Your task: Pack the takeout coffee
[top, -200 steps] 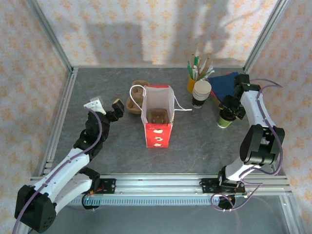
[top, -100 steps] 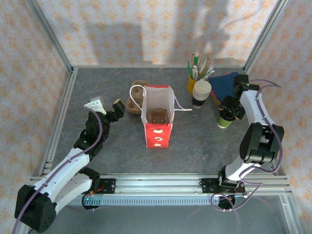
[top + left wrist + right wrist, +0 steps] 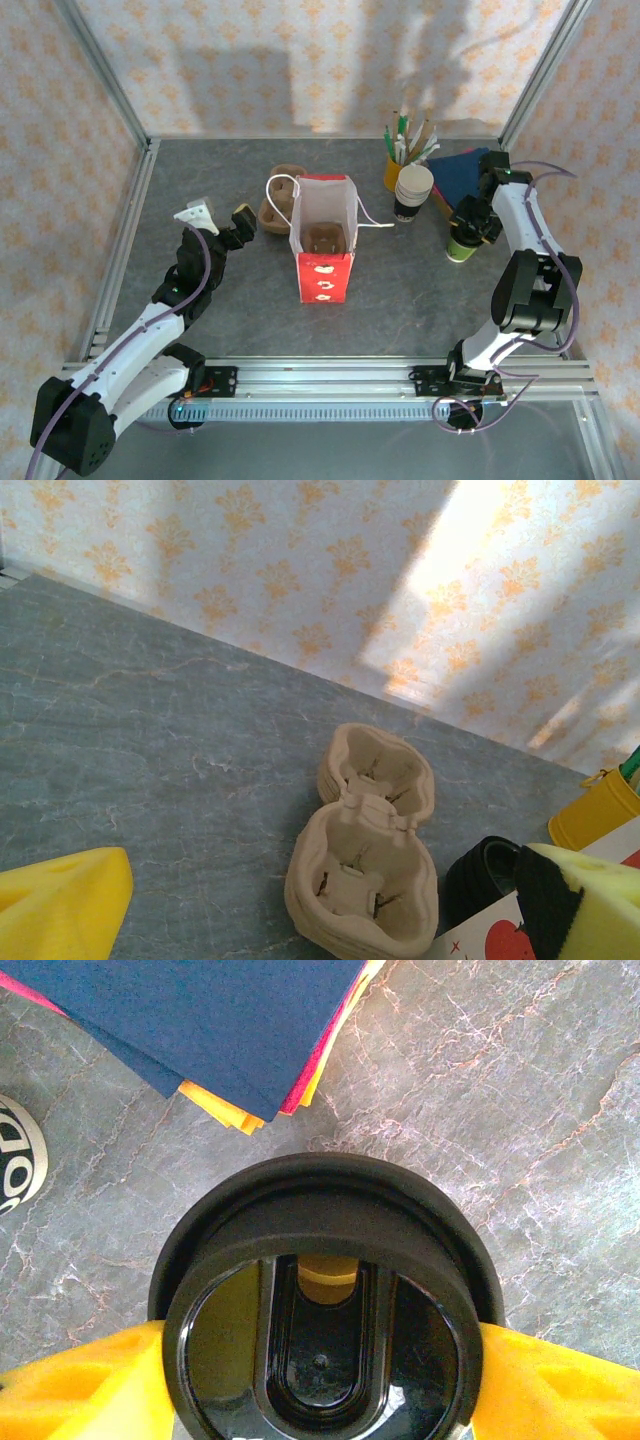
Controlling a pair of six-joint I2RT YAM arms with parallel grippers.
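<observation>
The takeout coffee, a small green-walled cup with a black lid, stands on the table at the right. My right gripper is directly over it. In the right wrist view its yellow fingers meet the lid's outline on both sides, and the lid hides whether they press the cup wall; the right gripper straddles the cup. The red paper bag stands open at the centre with a brown tray inside. My left gripper hangs open left of the bag, its fingers wide apart and empty.
A stack of pulp cup carriers lies behind the bag, black lids beside it. A stack of lidless cups, a yellow holder with straws and coloured napkins crowd the back right.
The right gripper's fingers have drawn in toward the cup. The cup still stands in the same spot. The left arm has not moved.
</observation>
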